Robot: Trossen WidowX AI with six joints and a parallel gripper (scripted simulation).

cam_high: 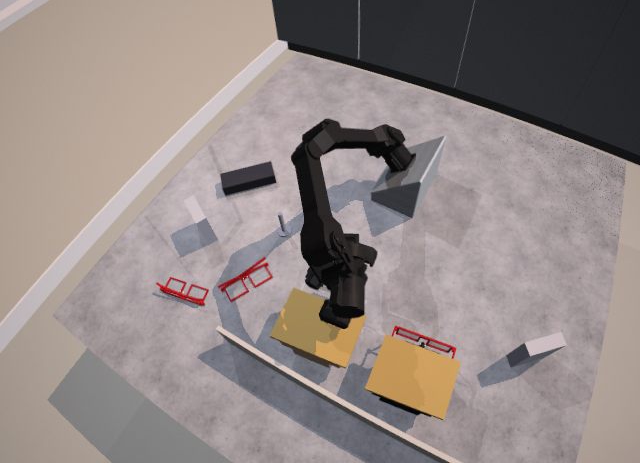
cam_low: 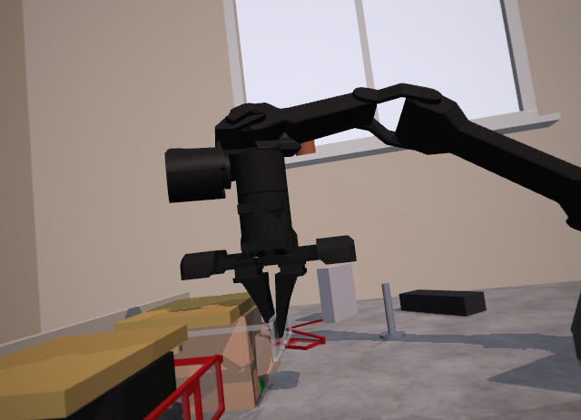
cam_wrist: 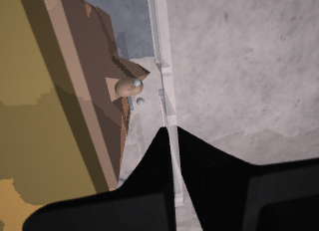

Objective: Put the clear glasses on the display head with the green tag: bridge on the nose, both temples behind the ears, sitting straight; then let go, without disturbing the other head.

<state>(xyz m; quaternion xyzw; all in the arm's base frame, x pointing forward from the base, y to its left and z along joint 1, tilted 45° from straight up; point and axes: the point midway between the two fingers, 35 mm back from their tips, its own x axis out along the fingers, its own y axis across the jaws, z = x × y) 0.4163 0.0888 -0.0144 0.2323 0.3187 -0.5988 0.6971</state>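
The gripper is shut on the clear glasses at the front frame and holds them raised, temples toward the head. The green-tag head has a tan body and a yellow top; its green tag is low on its front. The near temple runs along the head's side. In the wrist view the bridge is in front of the nose, with a gap; one nose pad overlaps the nose. The temple ends and ears are hidden or unclear.
The other head, dark with a yellow top, stands beside it wearing red glasses. Two red glasses, a post, a black block and a low wall are around.
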